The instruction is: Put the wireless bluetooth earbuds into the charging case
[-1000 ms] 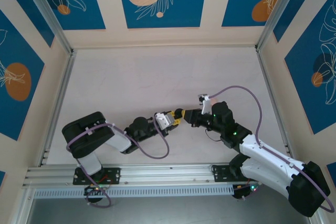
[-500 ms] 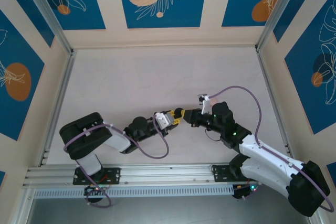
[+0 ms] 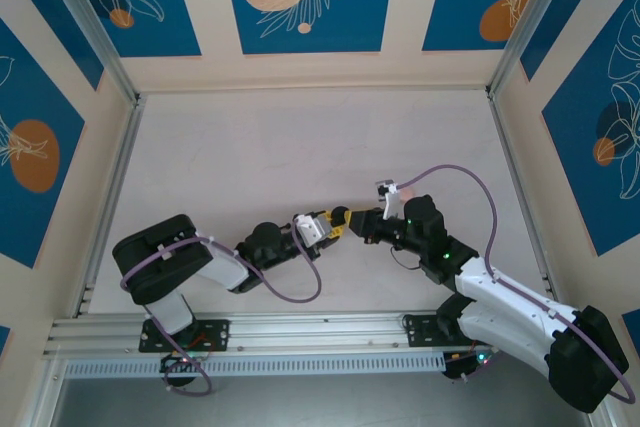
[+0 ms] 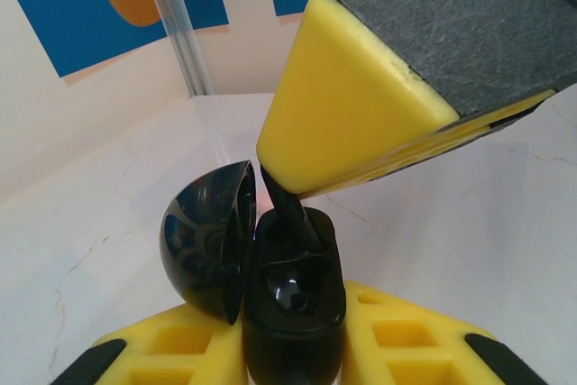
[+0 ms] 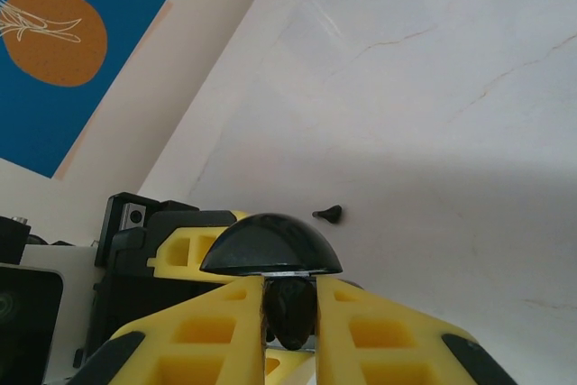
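A black charging case (image 4: 294, 308) stands upright in the left wrist view. Its domed lid (image 4: 200, 241) hangs open to the left, and my left gripper (image 4: 293, 335) is shut on its body. My right gripper's yellow fingers (image 4: 361, 105) come down from the upper right with the stem of a black earbud (image 4: 287, 209) reaching into the case's far socket. In the right wrist view my right gripper (image 5: 288, 293) is shut on that earbud (image 5: 290, 317), right behind the lid (image 5: 270, 245). A second black earbud (image 5: 329, 214) lies loose on the table beyond. From above, the left gripper (image 3: 322, 228) and right gripper (image 3: 343, 217) meet tip to tip.
The white marbled table (image 3: 300, 147) is boxed in by panel walls with aluminium posts (image 3: 110, 57) at the back corners. A mounting rail (image 3: 300, 332) runs along the near edge. A purple cable (image 3: 450, 169) loops over the right arm.
The right arm has crept very slightly left toward the case. The left arm and the case hold still.
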{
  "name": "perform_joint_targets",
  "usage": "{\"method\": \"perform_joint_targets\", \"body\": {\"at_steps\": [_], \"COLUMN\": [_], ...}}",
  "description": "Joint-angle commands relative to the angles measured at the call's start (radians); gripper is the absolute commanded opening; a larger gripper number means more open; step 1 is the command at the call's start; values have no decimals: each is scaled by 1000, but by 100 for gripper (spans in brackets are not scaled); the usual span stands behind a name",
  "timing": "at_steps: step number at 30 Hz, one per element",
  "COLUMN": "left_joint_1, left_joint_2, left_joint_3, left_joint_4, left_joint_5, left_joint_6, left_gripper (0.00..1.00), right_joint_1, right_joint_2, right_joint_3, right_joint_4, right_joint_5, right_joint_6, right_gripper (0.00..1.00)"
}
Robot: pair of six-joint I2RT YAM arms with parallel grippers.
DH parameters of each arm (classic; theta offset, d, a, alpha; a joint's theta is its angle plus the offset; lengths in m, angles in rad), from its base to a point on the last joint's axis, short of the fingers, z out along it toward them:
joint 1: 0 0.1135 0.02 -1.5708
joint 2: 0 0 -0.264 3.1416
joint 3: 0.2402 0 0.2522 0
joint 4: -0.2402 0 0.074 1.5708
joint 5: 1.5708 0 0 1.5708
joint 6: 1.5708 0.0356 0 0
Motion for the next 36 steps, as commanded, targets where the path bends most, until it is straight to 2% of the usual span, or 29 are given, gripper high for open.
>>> {"method": "perform_joint_targets", "body": {"at_steps": [1,10,24,36], "left_joint_1": [-12,-11,-10,-10], "left_joint_2": [-41,-56,-55,-56], "left_joint_3": [23,21,13,11], "left_joint_4": [69,69,69,69], "left_joint_5": [-1,16,42,75], "left_joint_6": [-24,-32,-41,-41], "left_gripper": [26,26,24,24], "right_joint_1": [12,6,4,-9], "right_joint_2": [9,6,-15,-8], "right_joint_3": [-26,-11,98,137], "right_joint_4": [-27,-58,-281,-295], "right_joint_5": [-79,-88,-64,-86], "right_joint_6": [-37,-87,-281,-292], "right_gripper": [19,19,19,40]}}
